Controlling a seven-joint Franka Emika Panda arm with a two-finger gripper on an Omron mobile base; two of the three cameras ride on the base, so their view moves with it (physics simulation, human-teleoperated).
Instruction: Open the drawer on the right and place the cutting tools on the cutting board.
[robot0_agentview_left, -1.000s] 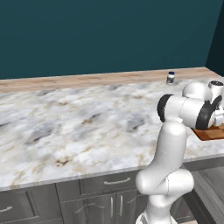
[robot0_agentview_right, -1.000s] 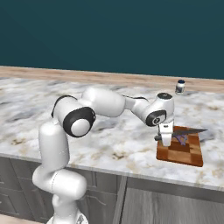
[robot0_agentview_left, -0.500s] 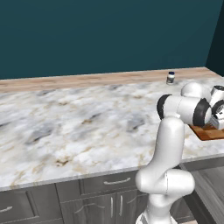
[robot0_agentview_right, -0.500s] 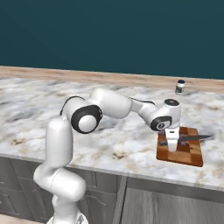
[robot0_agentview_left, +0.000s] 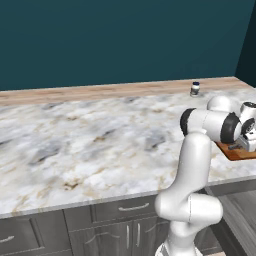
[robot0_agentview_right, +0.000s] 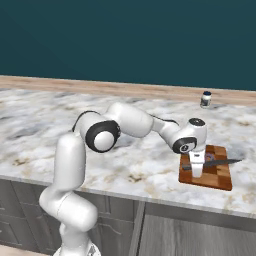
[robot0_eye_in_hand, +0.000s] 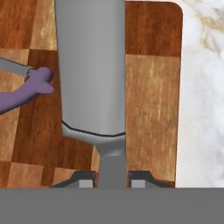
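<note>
Over the cutting board (robot0_agentview_right: 215, 176), the gripper (robot0_eye_in_hand: 112, 179) is clamped nearly shut on a grey-bladed cutting tool (robot0_eye_in_hand: 92, 70). A second, purple-handled one (robot0_eye_in_hand: 26, 91) lies on the board at 9 o'clock, cut off by the frame. Jar (robot0_agentview_right: 205, 99) sits at 12 o'clock.

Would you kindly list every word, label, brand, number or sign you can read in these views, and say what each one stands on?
None: no readable text shows anywhere.
The small jar at the back of the counter is too small to show whether it bears a label.
The cutting board, the grey blade in the gripper and the purple handle lying on the board are plain, with no marks.
The drawer fronts carry handles but no lettering.
</note>
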